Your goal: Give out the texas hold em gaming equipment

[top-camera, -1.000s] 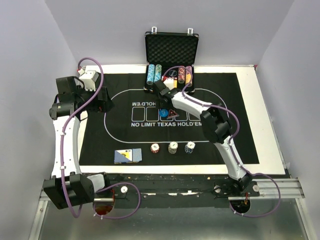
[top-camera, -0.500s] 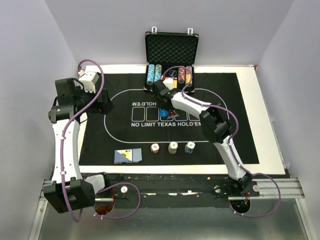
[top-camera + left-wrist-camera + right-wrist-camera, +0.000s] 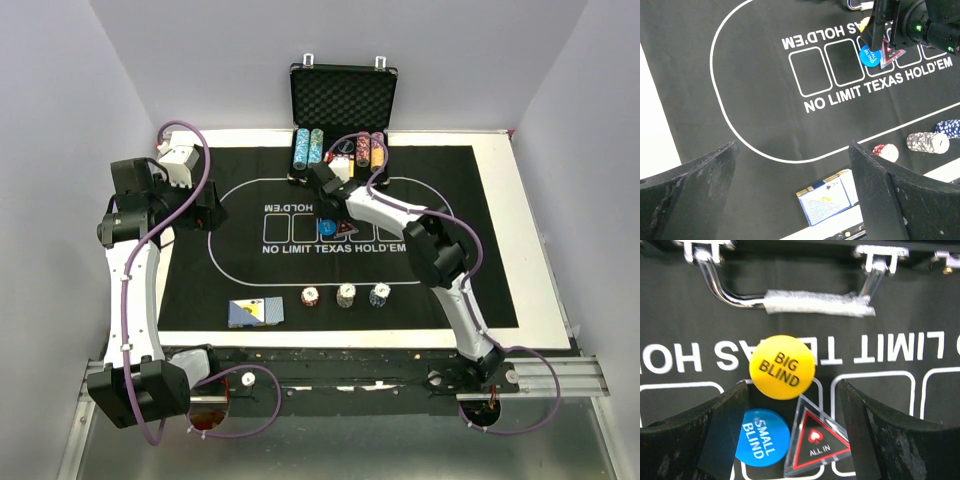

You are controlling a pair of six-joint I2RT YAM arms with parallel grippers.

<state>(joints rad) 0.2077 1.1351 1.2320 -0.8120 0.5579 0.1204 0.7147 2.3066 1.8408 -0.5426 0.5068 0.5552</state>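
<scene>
Three markers lie bunched at the centre of the black rectangular printed mat point(image 3: 450, 200), under the right gripper point(image 3: 794, 390), whose fingers stand wide apart and clamp nothing. The yellow round "BIG BLIND" button point(image 3: 782, 367) sits between the fingertips. The blue round "SMALL BLIND" button point(image 3: 762, 437) is at its 7 o'clock and the red triangular "ALL IN" marker point(image 3: 815, 445) at its 5 o'clock, apex pointing to about 11 o'clock in the right wrist view. From above, the blue-backed deck of playing cards point(image 3: 255, 313) lies at the mat's 7 o'clock, long axis running 9 to 3, with three small striped poker-chip stacks point(image 3: 345, 295) in a row at its 3 o'clock. The left gripper point(image 3: 792, 150) hangs spread apart and empty near the mat's 9 o'clock edge.
</scene>
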